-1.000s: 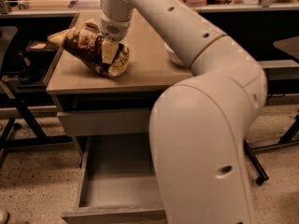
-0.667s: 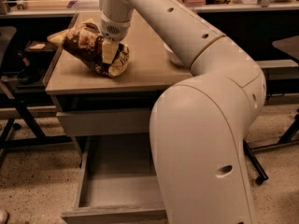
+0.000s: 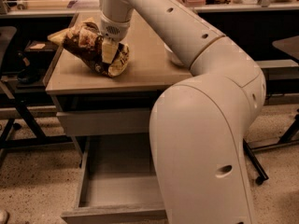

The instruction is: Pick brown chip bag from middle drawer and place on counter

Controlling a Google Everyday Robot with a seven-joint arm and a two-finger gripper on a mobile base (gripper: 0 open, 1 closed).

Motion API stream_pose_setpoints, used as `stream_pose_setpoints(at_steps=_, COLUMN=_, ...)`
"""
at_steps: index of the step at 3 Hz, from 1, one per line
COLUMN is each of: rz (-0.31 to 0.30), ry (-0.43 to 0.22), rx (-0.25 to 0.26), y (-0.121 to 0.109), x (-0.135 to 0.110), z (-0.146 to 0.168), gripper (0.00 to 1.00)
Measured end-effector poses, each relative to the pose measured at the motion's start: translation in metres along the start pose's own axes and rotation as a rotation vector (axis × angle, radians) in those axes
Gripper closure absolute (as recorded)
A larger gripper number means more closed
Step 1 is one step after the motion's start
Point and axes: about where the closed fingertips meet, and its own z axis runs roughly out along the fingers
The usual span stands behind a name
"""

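Gripper (image 3: 106, 51) at brown chip bag (image 3: 81, 45) — bag on counter (image 3: 149, 71), near left edge

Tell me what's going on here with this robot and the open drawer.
The robot's arm reaches over the counter, and its gripper is down on the bag, which lies on the counter's left part. Whether it is gripping the bag can't be told. Below, the drawer stands pulled out, and the part of it in view holds nothing.
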Motion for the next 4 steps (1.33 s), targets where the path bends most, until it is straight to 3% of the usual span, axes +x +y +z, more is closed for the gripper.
stream_pose_setpoints(at_steps=1, rz=0.000, ry=0.000, rx=0.000, y=0.000, x=0.000, z=0.000, gripper=0.13)
stream_pose_setpoints(at_steps=2, rz=0.000, ry=0.000, rx=0.000, y=0.000, x=0.000, z=0.000, gripper=0.00)
stream_pose_setpoints(at_steps=4, rz=0.007, ry=0.018, rx=0.024, y=-0.006, x=-0.005, z=-0.015, gripper=0.00)
